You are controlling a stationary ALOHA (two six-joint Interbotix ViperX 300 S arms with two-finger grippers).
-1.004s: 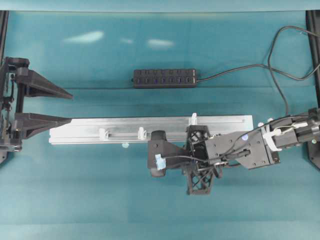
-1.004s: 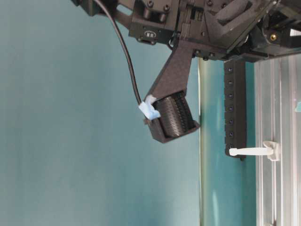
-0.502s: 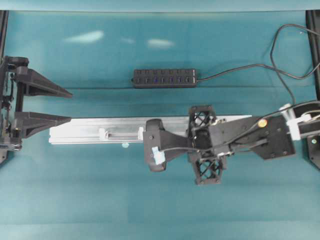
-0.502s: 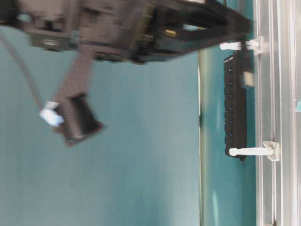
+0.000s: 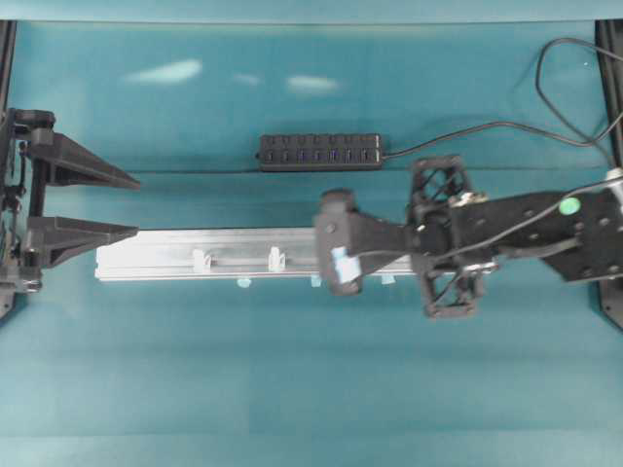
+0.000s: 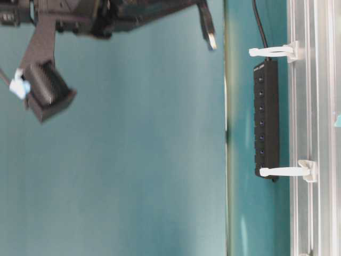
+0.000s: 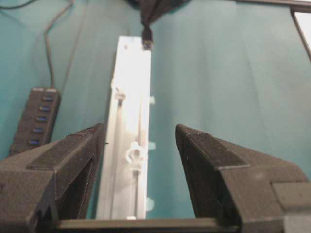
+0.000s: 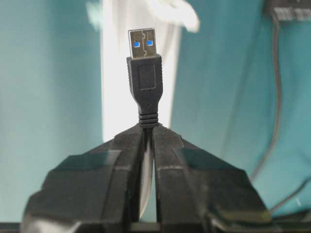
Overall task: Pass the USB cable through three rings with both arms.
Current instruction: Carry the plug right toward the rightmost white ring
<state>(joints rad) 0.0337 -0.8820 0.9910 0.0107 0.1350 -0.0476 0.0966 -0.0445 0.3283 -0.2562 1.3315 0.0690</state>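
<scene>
The right arm [image 5: 506, 229] hides the third ring on the rail [image 5: 175, 251].

Teal bench [image 5: 195, 370]; silver rail [image 5: 175, 253]; whitish rings [image 5: 276, 259]; black USB cable [image 8: 144, 82] with blue-dotted metal tip; black hub [image 5: 319, 152].

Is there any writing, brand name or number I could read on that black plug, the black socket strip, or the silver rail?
None readable.
The black USB plug shows only two blue squares in its metal tip, no letters.
The black multi-port hub strip and the long silver aluminium rail show no legible marks.
</scene>
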